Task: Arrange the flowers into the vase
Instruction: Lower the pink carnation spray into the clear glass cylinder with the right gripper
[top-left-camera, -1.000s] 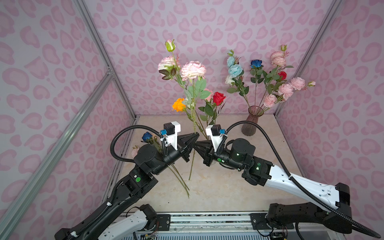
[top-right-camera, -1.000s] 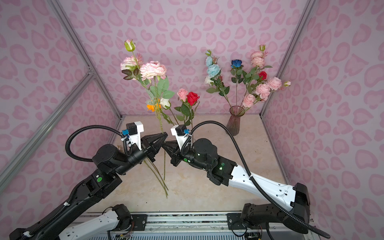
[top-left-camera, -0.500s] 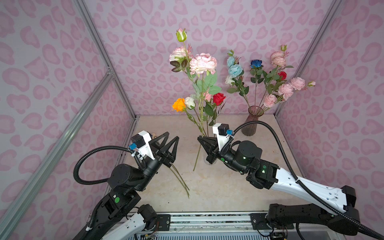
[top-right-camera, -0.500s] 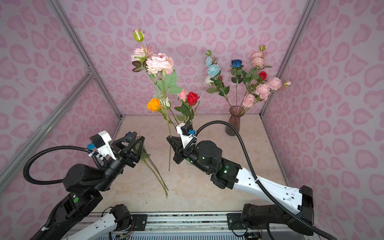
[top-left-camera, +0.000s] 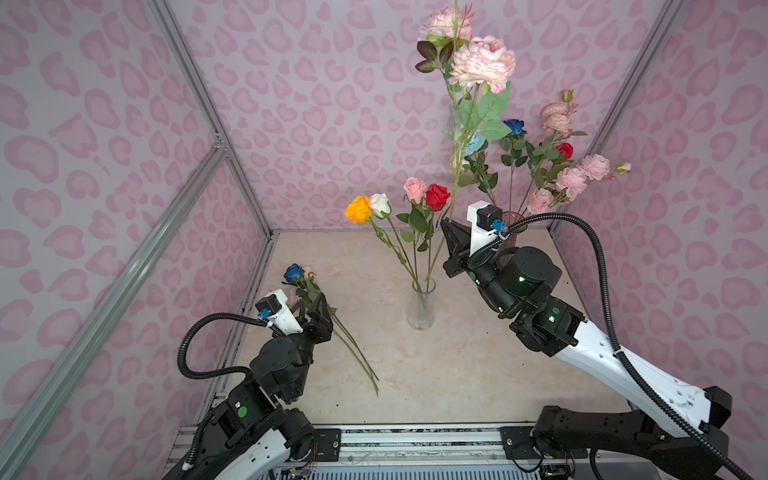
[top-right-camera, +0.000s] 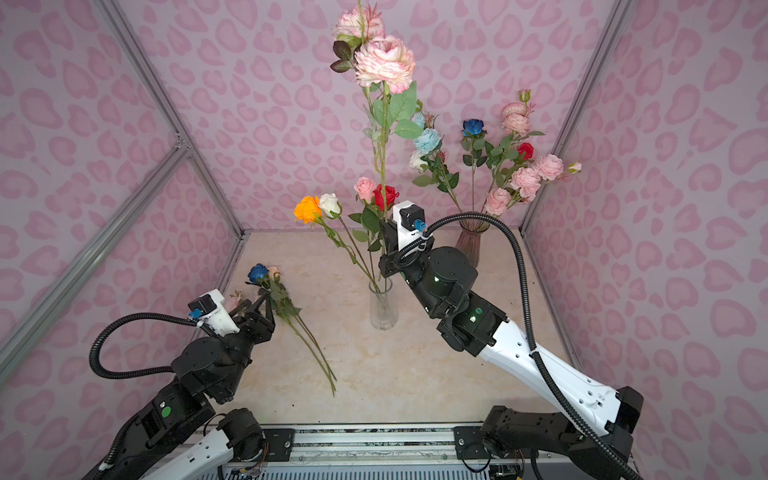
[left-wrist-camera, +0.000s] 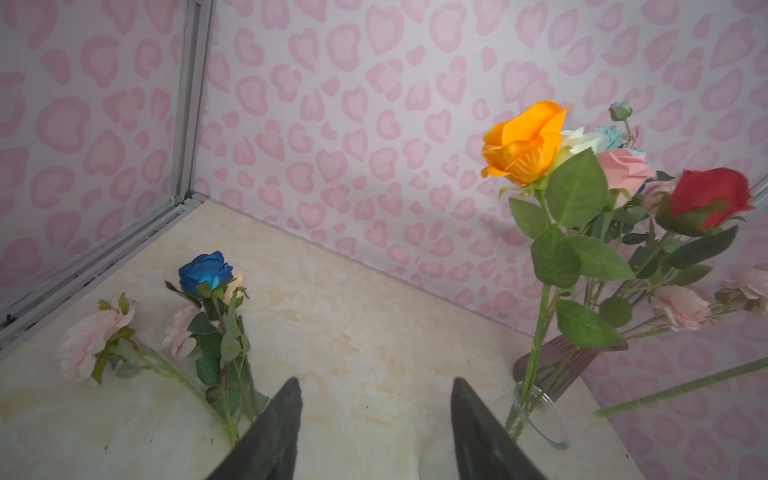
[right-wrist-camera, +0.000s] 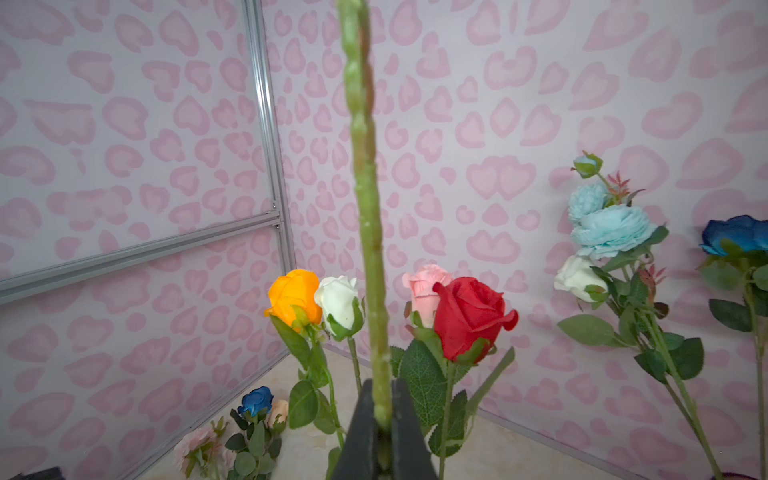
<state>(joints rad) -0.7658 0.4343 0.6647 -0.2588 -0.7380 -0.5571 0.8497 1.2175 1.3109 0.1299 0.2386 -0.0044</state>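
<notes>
The right arm rises from the front rail with its forearm lifted. The right gripper (top-left-camera: 448, 227) (top-right-camera: 386, 232) (right-wrist-camera: 381, 388) sits above and just right of the clear glass vase (top-left-camera: 421, 316) (top-right-camera: 383, 318), level with the rose leaves. Its jaws are clamped on the green stem (right-wrist-camera: 365, 208) of a tall pink peony (top-left-camera: 482, 62) (top-right-camera: 384, 62), whose head towers well above the vase. In the left wrist view the cut end of the stem (left-wrist-camera: 681, 386) lies just beside the vase's rim.

The left arm is folded low, well left of the vase. The left gripper (top-left-camera: 311, 303) (top-right-camera: 261, 301) (left-wrist-camera: 374, 386) holds nothing, its jaws spread over the table. It hovers at the stems of the loose flowers, a dark blue rose (top-left-camera: 294, 272) (top-right-camera: 258, 272) (left-wrist-camera: 205, 270) and pale pink peonies (left-wrist-camera: 89, 340).

An orange rose (top-left-camera: 358, 210), white rose (top-left-camera: 380, 205), pink rose (top-left-camera: 414, 188) and red rose (top-left-camera: 437, 196) already stand in the vase, crowding its mouth. Behind it, a purple vase (top-right-camera: 467, 247) holds more blooms.
</notes>
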